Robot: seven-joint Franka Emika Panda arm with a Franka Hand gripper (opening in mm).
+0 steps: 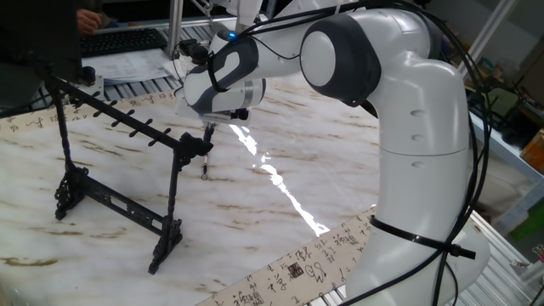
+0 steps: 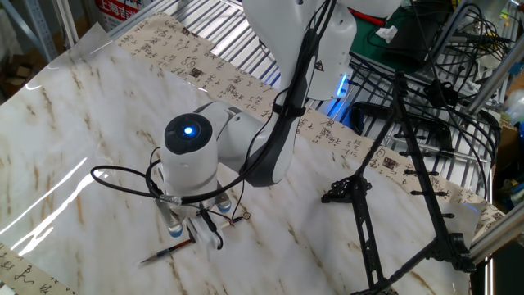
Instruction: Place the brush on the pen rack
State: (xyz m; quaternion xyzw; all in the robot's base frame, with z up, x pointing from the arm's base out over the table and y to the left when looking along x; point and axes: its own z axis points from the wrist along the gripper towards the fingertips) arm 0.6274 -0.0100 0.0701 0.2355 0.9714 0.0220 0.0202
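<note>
The brush (image 2: 168,250) lies flat on the marble worktop (image 2: 74,123), right under the tool (image 2: 190,232). In the other fixed view its long axis runs from lower left to upper right: the tip end sticks out to the left of the fingers, and the rest passes beneath the wrist, where a thin loop shows on the right side. The fingers (image 2: 173,226) are shut by the shaft at about its middle, close to the worktop. Whether they already pinch the brush or are shut without it I cannot tell — the wrist hides the gap. In the one fixed view the tool (image 1: 206,136) is low, and only a dark bit of the brush (image 1: 205,170) shows below it. The pen rack (image 1: 119,174) stands upright just left of the tool there, its top bar slanting away to the far left. So the coming move turns on this — the shaft must rise from the worktop and travel sideways to the rack's pegs, loop end leading
</note>
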